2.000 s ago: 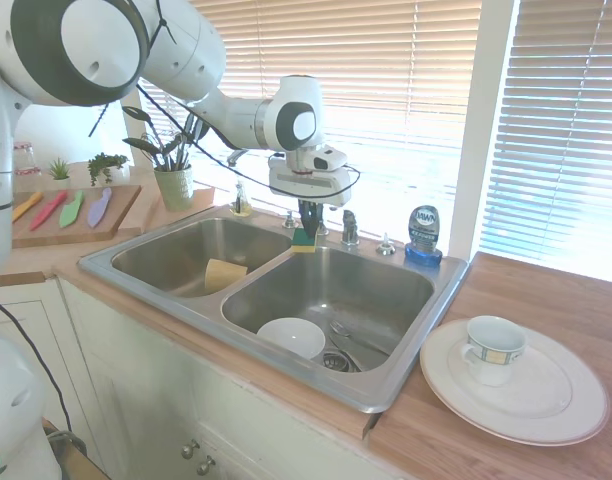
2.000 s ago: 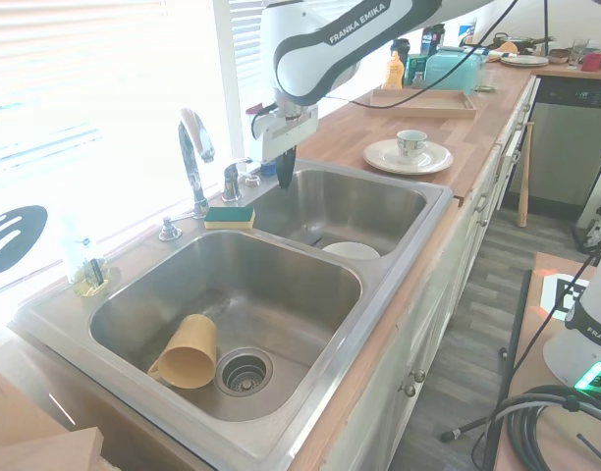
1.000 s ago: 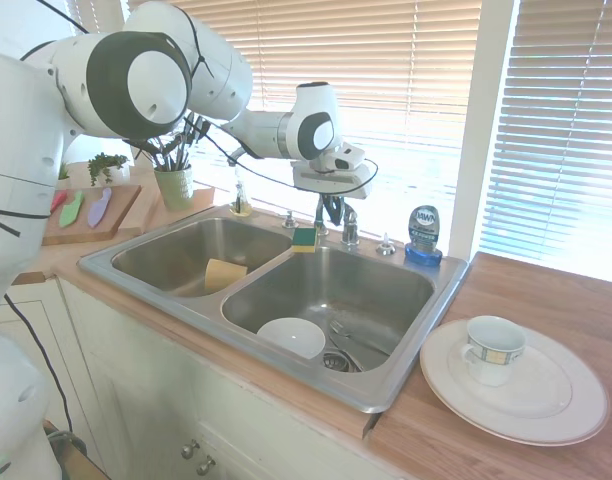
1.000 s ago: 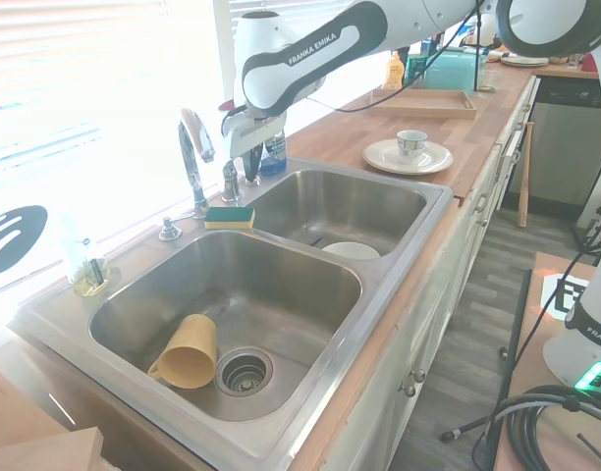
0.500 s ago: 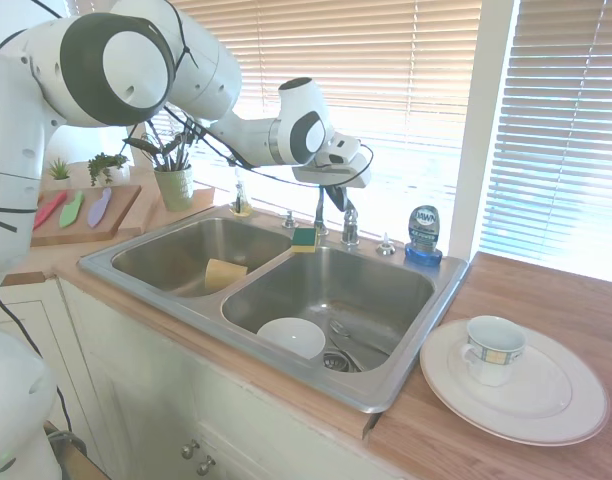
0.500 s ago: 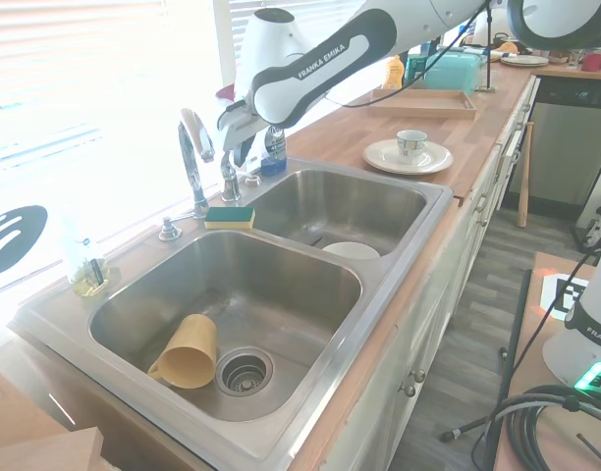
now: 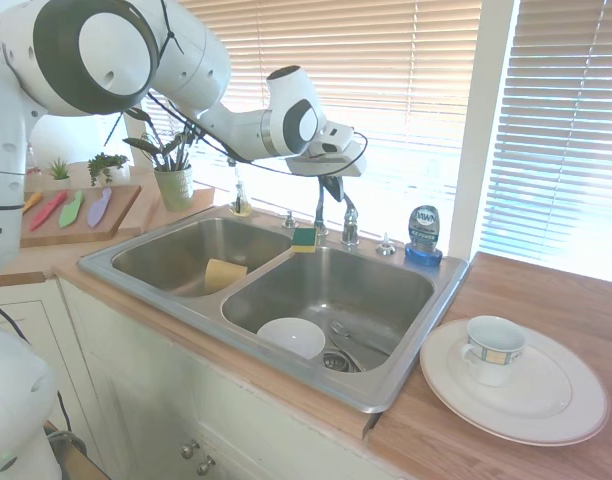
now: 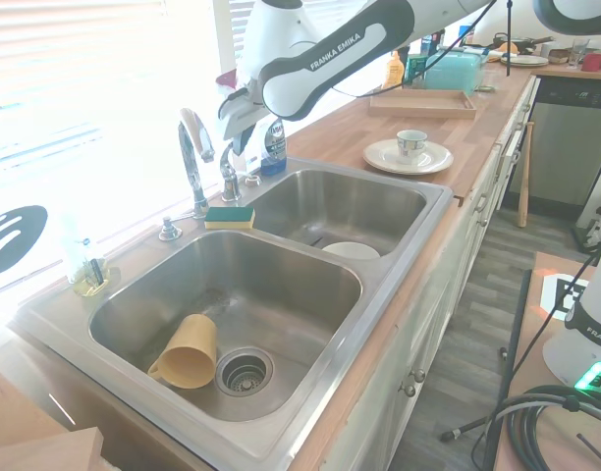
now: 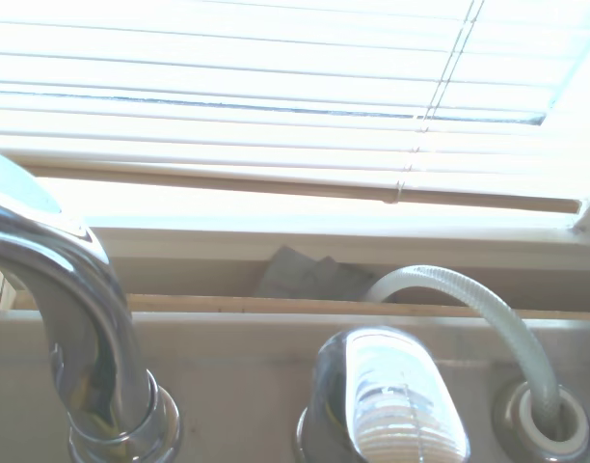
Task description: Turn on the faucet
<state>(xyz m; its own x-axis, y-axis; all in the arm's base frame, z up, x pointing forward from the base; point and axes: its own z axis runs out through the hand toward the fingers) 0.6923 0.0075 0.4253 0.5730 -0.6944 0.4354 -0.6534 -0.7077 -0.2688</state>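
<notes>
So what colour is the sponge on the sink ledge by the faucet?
The sponge is yellow with a green top, clearest in the second exterior view.

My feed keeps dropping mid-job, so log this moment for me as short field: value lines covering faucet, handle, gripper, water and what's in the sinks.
faucet: tall chrome gooseneck spout behind the sink divider
handle: chrome lever handle just beside the spout base, large in the wrist view
gripper: black two-finger gripper tilted just above the handle; contact unclear
water: none visible
near basin of second exterior view: yellow plastic cup on its side
other basin: white bowl
rim: yellow-green sponge, blue dish-soap bottle
</notes>
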